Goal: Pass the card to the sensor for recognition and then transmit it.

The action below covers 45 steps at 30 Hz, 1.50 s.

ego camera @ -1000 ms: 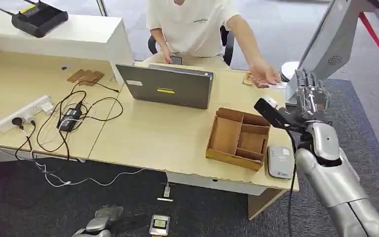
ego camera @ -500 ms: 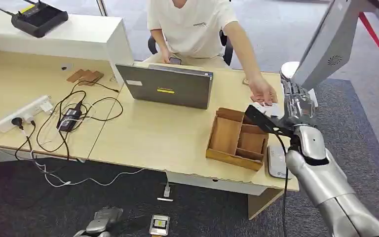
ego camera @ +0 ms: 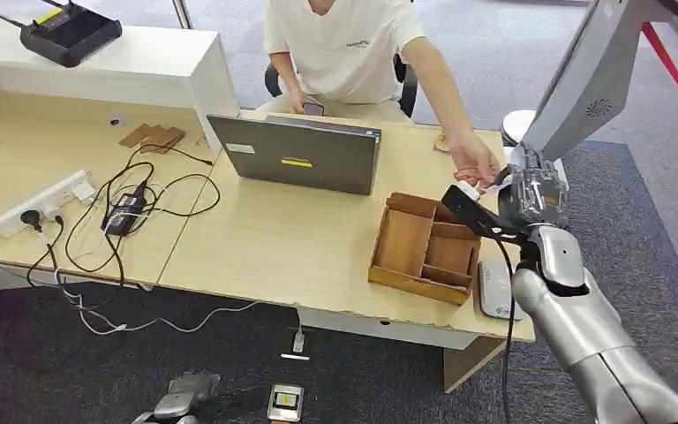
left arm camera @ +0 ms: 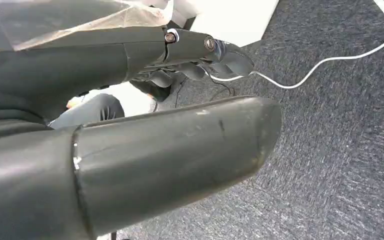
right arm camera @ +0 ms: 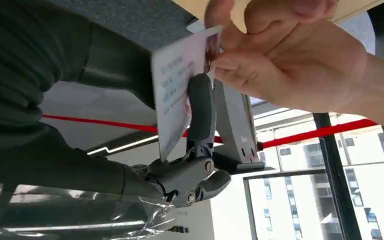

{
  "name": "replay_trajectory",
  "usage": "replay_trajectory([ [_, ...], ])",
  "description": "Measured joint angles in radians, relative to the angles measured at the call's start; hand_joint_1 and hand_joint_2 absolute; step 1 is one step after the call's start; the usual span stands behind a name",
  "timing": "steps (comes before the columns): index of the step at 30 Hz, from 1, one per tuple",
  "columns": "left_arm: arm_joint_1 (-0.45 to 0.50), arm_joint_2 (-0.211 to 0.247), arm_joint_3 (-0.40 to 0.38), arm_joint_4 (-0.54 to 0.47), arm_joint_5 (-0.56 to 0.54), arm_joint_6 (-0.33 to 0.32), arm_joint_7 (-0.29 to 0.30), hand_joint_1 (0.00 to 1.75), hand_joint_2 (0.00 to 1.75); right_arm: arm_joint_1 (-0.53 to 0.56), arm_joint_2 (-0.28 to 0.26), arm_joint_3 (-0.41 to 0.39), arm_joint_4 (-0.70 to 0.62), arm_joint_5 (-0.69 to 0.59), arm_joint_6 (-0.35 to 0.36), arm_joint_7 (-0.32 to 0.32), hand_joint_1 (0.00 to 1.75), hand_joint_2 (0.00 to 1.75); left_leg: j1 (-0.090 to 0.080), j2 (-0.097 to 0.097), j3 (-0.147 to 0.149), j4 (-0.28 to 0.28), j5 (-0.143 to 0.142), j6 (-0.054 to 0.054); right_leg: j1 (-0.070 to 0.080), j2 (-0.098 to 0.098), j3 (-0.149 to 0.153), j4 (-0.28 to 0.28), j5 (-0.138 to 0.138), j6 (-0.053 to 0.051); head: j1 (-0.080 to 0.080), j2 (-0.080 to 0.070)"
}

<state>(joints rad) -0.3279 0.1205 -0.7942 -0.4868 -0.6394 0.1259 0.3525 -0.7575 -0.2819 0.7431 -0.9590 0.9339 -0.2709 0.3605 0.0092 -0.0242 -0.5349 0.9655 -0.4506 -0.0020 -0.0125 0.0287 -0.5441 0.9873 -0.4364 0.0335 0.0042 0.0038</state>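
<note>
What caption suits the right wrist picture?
A person's hand and the robot's right hand both grip a card.

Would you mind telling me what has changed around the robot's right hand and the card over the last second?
The right hand moved left toward the person's hand and the card, fingers curling in. The person's hand moved too, and both now touch the white printed card; who bears it is unclear. The grey laptop, the white card reader and the cables stayed put.
</note>
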Motion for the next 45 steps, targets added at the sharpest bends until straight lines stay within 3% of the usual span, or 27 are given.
replay_trajectory([
  [11,0.000,0.000,0.000,0.000,-0.003,0.000,-0.003,0.00,0.00,0.002,-0.005,0.000,0.000,-0.013,-0.005,0.003,1.75,1.75,0.000,0.000,0.000,0.000,0.000,0.000,0.000,0.000,0.000,0.000,0.000,0.000,0.000,0.000],
  [31,0.042,0.023,0.032,0.000,0.045,0.051,0.018,0.00,0.00,0.216,-0.161,-0.079,-0.150,-0.193,-0.033,0.056,1.75,1.75,0.000,0.000,0.000,0.000,0.000,0.000,0.000,0.000,0.000,-0.001,0.000,0.000,0.000,0.000],
  [45,0.051,0.027,0.038,-0.003,0.058,0.064,0.034,0.00,0.00,0.352,-0.160,-0.101,-0.140,-0.246,-0.077,0.031,1.75,1.75,0.000,0.001,0.000,0.000,0.000,0.000,0.000,0.000,0.000,-0.001,0.000,0.000,0.000,0.000],
])
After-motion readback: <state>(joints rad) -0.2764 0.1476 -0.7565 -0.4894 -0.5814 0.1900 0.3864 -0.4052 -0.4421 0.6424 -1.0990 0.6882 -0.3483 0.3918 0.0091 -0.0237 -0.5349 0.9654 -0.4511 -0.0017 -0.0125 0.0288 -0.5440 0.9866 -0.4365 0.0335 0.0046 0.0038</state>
